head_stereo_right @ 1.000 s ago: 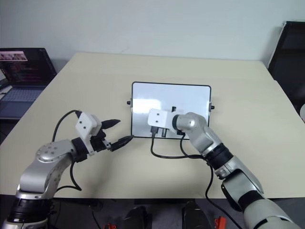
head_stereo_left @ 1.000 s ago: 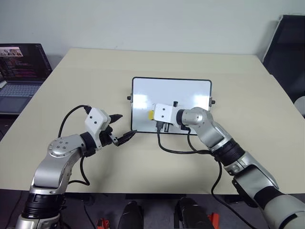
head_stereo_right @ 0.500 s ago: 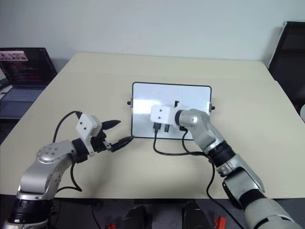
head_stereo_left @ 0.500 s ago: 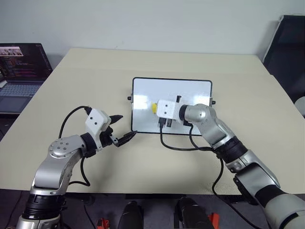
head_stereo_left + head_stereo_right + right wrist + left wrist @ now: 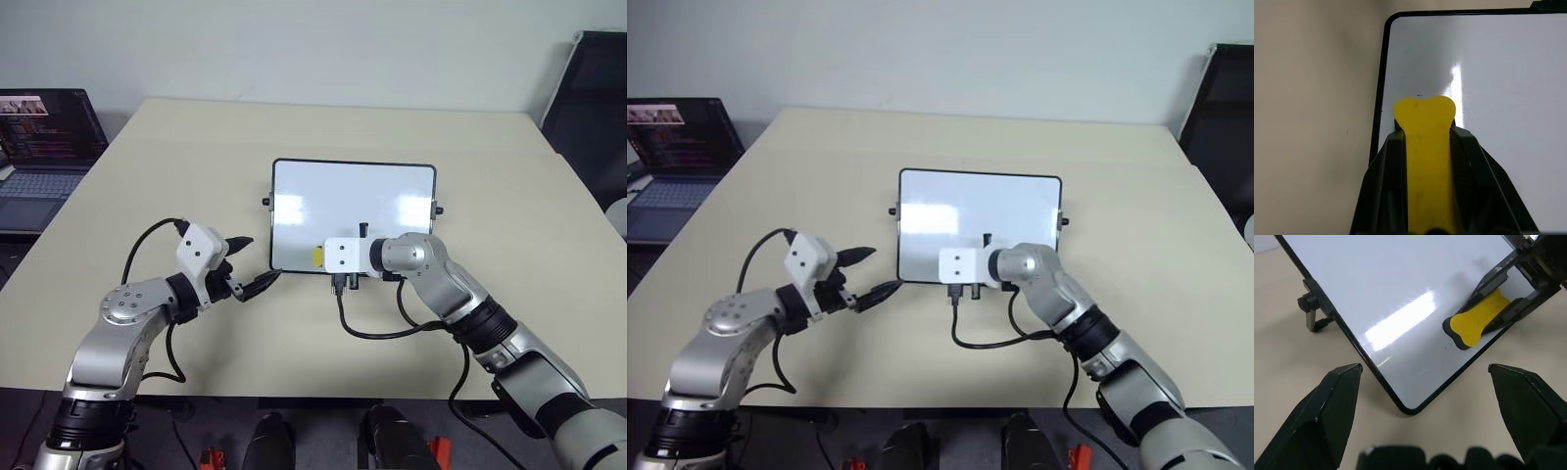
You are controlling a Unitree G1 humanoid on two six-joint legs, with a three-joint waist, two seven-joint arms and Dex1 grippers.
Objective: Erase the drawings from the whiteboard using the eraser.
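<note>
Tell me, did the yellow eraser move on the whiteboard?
Yes. The eraser, clamped in the right end effector, slid from mid-board toward the whiteboard's near edge.

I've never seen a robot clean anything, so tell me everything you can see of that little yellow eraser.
The eraser is a small yellow block with a black underside and a flared, rounded front end. It looks like plastic on a dark pad. The right tool is shut on it, one black finger along each long side. It lies low on the whiteboard, near the board's near edge and toward its left corner, black side against the glossy white surface as far as the pictures tell.
</note>
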